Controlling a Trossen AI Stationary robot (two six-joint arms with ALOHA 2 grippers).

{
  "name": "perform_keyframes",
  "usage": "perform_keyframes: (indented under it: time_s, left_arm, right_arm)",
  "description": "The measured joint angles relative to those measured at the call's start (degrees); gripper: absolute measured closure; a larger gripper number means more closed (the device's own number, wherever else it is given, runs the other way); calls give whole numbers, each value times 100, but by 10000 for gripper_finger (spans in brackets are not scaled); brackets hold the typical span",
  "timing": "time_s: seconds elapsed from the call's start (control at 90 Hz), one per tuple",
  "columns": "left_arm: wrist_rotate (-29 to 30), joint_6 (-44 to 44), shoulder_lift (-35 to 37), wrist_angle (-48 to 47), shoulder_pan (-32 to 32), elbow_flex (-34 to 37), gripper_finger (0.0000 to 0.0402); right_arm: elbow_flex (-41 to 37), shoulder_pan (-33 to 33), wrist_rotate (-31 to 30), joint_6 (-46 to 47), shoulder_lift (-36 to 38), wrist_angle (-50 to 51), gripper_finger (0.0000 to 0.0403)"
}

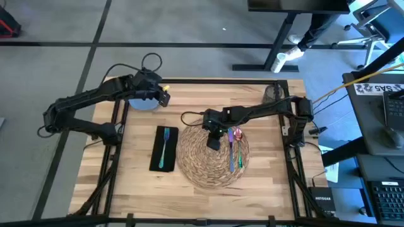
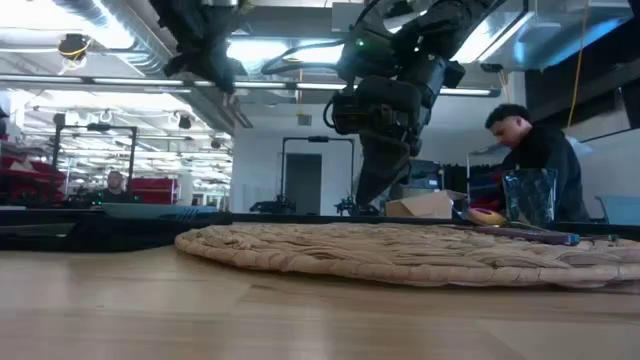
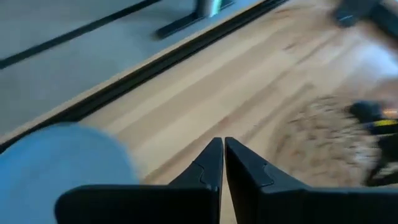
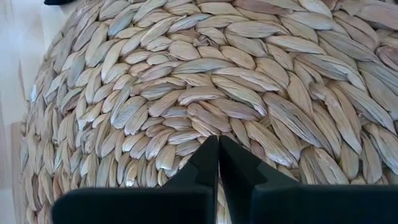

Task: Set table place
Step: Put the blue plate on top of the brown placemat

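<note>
A: Where is the place setting on the table (image 1: pixel 265 189)?

B: The woven straw placemat (image 1: pixel 211 167) lies near the middle, a little toward the right arm's side. The black napkin (image 1: pixel 164 149) lies just beside it on the left, with the teal fork (image 1: pixel 166 146) resting lengthwise on top.

A: And the coloured cutlery?

B: Two colourful-handled pieces (image 1: pixel 235 151) lie on the right part of the placemat, side by side. The pale blue plate (image 1: pixel 142 102) is off the mat — at the far left of the table, partly hidden under the left arm.

A: What are the arms doing?

B: The right gripper (image 1: pixel 214 142) is over the placemat's upper middle, just left of the cutlery; its wrist view shows the fingers (image 4: pixel 205 163) pressed together with nothing between them, straw weave right below. The left gripper (image 1: pixel 165 98) hangs beside the plate, its fingers (image 3: pixel 208 168) also closed on nothing, with the plate's blue edge close by.

A: Anything else around?

B: A small greyish cup (image 1: pixel 273 93) stands at the far right corner — behind the right arm. In the low view a person (image 2: pixel 535 160) is in the room beyond the table, and the right arm blocks part of the scene behind the mat.
</note>
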State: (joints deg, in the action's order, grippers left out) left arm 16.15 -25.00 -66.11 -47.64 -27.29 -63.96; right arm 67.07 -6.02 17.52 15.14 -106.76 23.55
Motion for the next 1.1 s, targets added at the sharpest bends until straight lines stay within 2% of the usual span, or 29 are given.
perform_keyframes:
  time_s: [0.178, 0.3, 0.511, 0.733, 0.944, 1.1]
  left_arm:
    - [782, -13, -115, -896, -236, 0, 402]
    - [848, 417, -317, -1072, -356, 25, 402]
    - [647, 921, -707, -1040, -296, 533, 395]
    - [216, 575, -842, -970, -255, 1212, 362]
    - [153, 588, -837, -493, -179, 1727, 331]
    - [-362, 744, -836, -79, -179, 2006, 316]
  right_arm:
    - [0, 0, -4, 3, 0, -9, 403]
    - [0, 0, -58, 82, 0, -27, 403]
    - [2, 0, -48, 111, 0, -61, 403]
    - [9, 0, -126, 133, 180, 43, 403]
    - [9, -70, -205, 138, 538, 67, 403]
    - [9, -205, -295, 149, 859, 83, 403]
